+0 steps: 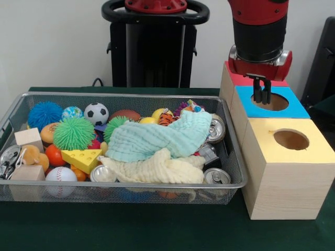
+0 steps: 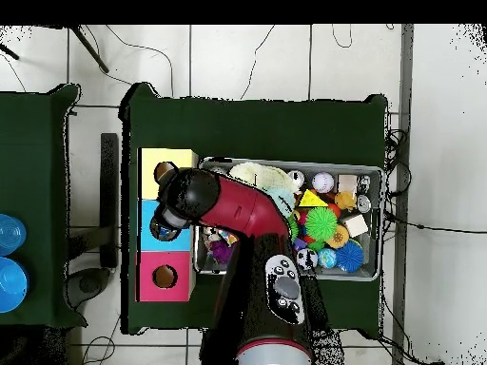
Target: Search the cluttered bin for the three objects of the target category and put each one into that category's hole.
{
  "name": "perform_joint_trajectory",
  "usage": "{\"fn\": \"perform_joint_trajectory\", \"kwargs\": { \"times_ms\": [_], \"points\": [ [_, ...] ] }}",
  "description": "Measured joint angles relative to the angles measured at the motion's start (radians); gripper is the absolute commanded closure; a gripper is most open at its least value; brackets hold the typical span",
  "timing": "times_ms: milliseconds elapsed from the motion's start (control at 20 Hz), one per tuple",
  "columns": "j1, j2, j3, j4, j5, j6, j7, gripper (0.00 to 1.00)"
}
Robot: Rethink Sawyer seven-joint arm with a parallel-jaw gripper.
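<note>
I am seeing no bottle showing in the bin (image 1: 31, 97); cloths, balls and cans are covering its contents. The gripper (image 1: 261, 97) is hanging just over the hole (image 1: 272, 101) of the blue-top box (image 1: 293, 109), fingers narrow and close together, nothing showing between them. The mint cloth (image 1: 157, 138) is lying behind the cream cloth (image 1: 157, 170). The yellow-top box (image 1: 288, 172) is sitting nearest the camera.
</note>
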Motion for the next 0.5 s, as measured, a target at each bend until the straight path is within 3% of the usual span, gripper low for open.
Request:
{"fn": "perform_joint_trajectory", "kwargs": {
  "times_ms": [500],
  "points": [
    [0.0, -0.004, 0.0, -0.002, 0.0, 0.043, 0.0, 1.0]
  ]
}}
